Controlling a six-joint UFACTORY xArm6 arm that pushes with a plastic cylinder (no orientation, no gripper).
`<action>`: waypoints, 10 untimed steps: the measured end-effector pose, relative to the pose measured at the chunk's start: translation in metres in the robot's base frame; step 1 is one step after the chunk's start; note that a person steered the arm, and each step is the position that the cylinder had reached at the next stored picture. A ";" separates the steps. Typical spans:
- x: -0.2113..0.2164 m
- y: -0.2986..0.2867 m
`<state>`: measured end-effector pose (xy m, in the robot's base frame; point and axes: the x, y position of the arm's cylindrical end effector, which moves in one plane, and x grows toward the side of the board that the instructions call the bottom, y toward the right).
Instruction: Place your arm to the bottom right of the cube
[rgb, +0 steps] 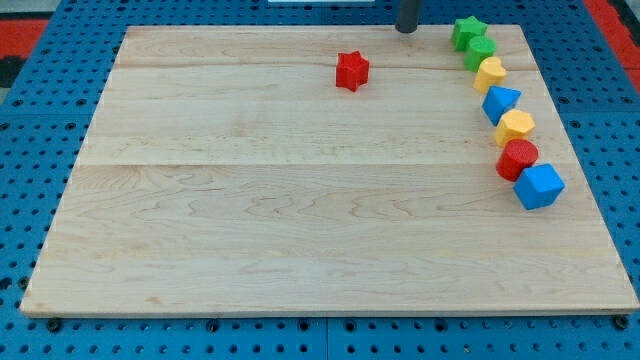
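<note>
The blue cube (540, 186) sits at the view's right on the wooden board (300, 200), at the lower end of a curved line of blocks. My tip (406, 30) is at the view's top edge of the board, far up and left of the cube, just left of the green star (467, 32). The line runs down from the green star: a green block (480, 52), a yellow block (490, 73), a blue block (500, 102), a yellow block (516, 127), a red round block (517, 158), then the cube. The tip touches no block.
A red star (352, 71) stands alone at the upper middle of the board. The board lies on a blue perforated table (40, 120). The board's right edge is close to the cube.
</note>
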<state>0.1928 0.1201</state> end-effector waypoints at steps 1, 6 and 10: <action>0.021 0.000; 0.139 0.006; 0.237 0.003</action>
<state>0.4299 0.1229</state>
